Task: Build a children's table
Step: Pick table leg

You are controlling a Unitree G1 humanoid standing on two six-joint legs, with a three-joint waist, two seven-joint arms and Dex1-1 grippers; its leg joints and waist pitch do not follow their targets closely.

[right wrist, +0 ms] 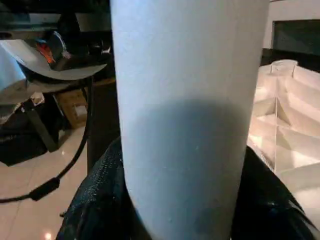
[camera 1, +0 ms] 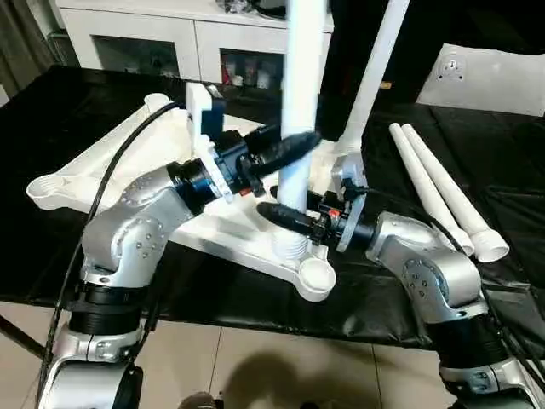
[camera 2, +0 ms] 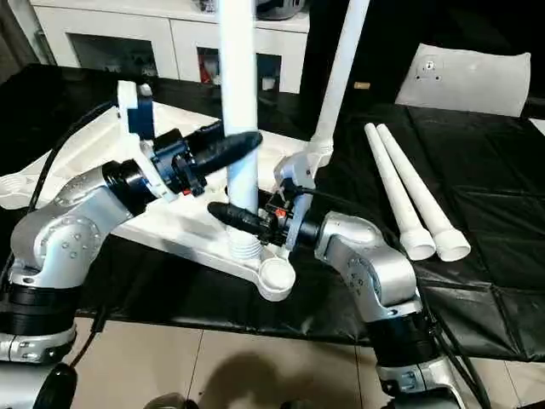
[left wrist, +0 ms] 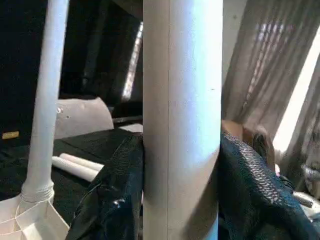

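Both grippers are clamped on the same upright leg (camera 1: 303,102)! The left gripper (camera 1: 294,146) pinches it higher up, black fingers (left wrist: 112,200) pressed to either side of the tube; directly below, the right gripper (camera 1: 285,217) grips it just above the threaded base. That base is held beside an empty corner socket of the upturned tabletop (camera 1: 128,158) (ribbed underside showing). Beyond them a second leg (camera 1: 375,77) stands; right of the right gripper, two loose legs (camera 1: 443,192) lie on the black cloth (camera 1: 511,170).
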